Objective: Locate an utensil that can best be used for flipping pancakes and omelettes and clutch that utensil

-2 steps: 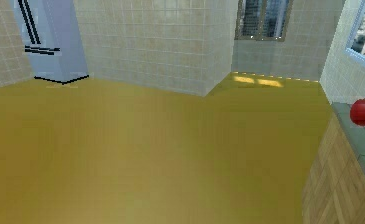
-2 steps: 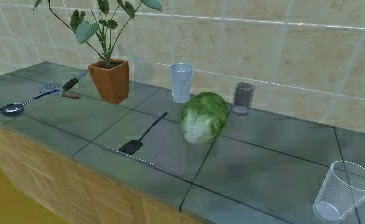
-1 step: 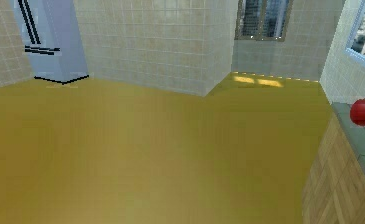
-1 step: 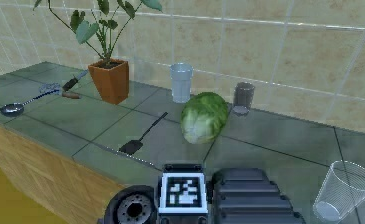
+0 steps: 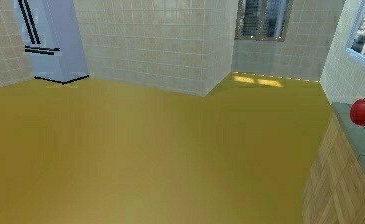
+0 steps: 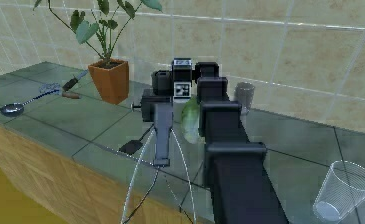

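Since it cannot be told whether the fingers [image 6: 138, 190] hold anything, a missed grasp is risked: the likely flipping utensil, a dark flat piece [image 6: 130, 147], lies on the desk [image 6: 80, 125] beside them, and may be pushed aside.

The arm [image 6: 235, 170] is a black square bar built of stepped, boxy sections. Two small white squares [image 6: 180, 80] with black marks sit at its end. The tool [image 6: 158, 190] has a dark body, a grey middle and two thin pale fingers [image 6: 133, 195].
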Available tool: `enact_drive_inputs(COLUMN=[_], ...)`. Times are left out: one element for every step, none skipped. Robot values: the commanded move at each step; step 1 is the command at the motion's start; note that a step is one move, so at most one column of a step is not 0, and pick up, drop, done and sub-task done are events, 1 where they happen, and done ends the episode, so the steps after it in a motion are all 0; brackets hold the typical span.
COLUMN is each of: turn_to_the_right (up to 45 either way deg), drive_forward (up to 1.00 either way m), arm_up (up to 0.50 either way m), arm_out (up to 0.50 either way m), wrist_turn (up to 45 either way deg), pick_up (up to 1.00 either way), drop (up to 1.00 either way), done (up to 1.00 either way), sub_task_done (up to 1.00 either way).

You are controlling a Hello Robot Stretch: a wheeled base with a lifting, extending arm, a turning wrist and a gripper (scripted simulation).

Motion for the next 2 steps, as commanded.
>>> enact_drive_inputs(turn_to_the_right=[0.0,0.0], drive_forward=[0.0,0.0], arm_up=[0.0,0.0], arm_out=[0.0,0.0], wrist_turn=[45.0,45.0], pick_up=[0.0,0.0], drop=[0.0,0.0], done=[0.0,0.0], sub_task_done=[0.0,0.0])
